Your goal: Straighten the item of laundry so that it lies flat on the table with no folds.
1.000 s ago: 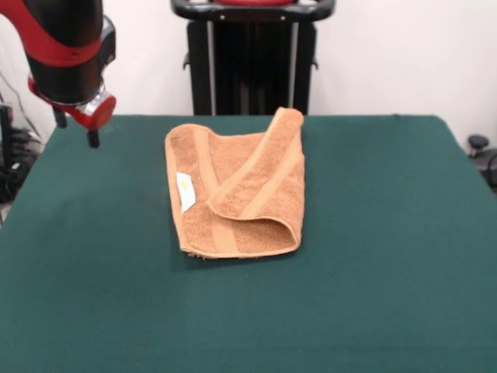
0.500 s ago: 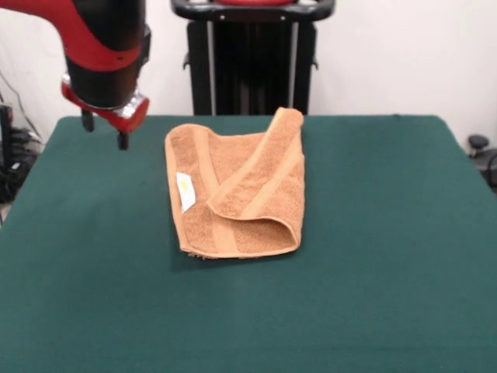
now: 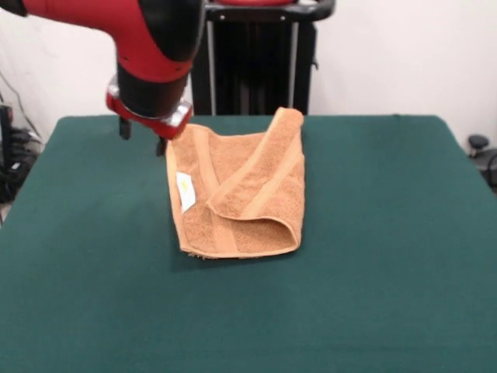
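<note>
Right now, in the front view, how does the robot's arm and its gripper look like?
The arm is thick and rounded, glossy red with black sections. Its wrist ends in a red ring with a silver metal band. The gripper has two short, dark fingers. No cables or markings show.

Orange-tan banded towel (image 3: 237, 190), dark green table (image 3: 388, 233)

Noted a plain white wall (image 3: 388, 54) behind a tall black stand, bare and evenly lit on both sides. Found a tangle of dark cables (image 3: 17, 148) low against the wall at its left end, next to a dark upright piece of equipment (image 3: 5, 128) cut off by the edge and too dim to identify. Spotted a small round black knob (image 3: 478, 142) low against the wall at its right end, just above another dark shape (image 3: 491, 167), cropped and unclear.
</note>
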`<action>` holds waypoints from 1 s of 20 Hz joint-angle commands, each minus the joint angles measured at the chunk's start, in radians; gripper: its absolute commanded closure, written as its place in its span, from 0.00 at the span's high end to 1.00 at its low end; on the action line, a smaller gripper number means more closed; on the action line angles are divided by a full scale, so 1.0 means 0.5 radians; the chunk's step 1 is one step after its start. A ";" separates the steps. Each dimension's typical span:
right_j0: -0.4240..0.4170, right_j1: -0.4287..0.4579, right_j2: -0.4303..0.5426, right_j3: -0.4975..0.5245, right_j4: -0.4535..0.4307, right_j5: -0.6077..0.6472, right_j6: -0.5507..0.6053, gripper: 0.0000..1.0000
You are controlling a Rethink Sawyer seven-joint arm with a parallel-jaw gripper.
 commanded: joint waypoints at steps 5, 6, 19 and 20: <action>0.133 0.248 -0.027 0.119 0.065 -0.249 0.300 1.00; 0.138 0.257 -0.037 0.128 0.053 -0.282 0.312 1.00; 0.291 0.294 -0.166 0.171 0.105 -0.415 0.437 1.00; 0.304 0.308 -0.173 0.162 0.116 -0.422 0.452 1.00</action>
